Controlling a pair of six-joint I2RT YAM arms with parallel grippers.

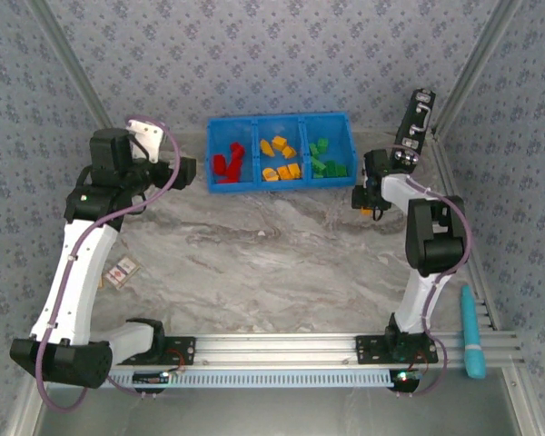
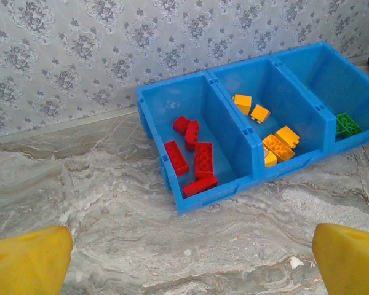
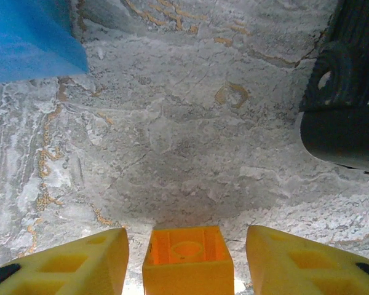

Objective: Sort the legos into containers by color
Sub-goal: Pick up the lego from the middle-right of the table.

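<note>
one orange brick (image 3: pixel 187 261) to go, between the closing right jaws at 3 o'clock of the blue bin (image 1: pixel 277 187), left jaws open and empty, so next i'd carry it toward 10 o'clock into the middle compartment (image 1: pixel 286 128).

The middle of the table (image 1: pixel 282 263) is lying open, bare marble stretching from the arm bases to the bin (image 1: pixel 279 186), which is blocking the far edge against the wall. A card (image 1: pixel 123 271) is sitting by the left arm (flat, hardly a barrier). The right gripper (image 3: pixel 186 236), closing on a brick (image 3: pixel 187 270), is hanging in a narrow gap, the bin's corner crowding its left and the black case (image 3: pixel 341 92) its right. The left gripper (image 2: pixel 190 258), fingers spread wide, is facing bare marble up to the bin.
</note>
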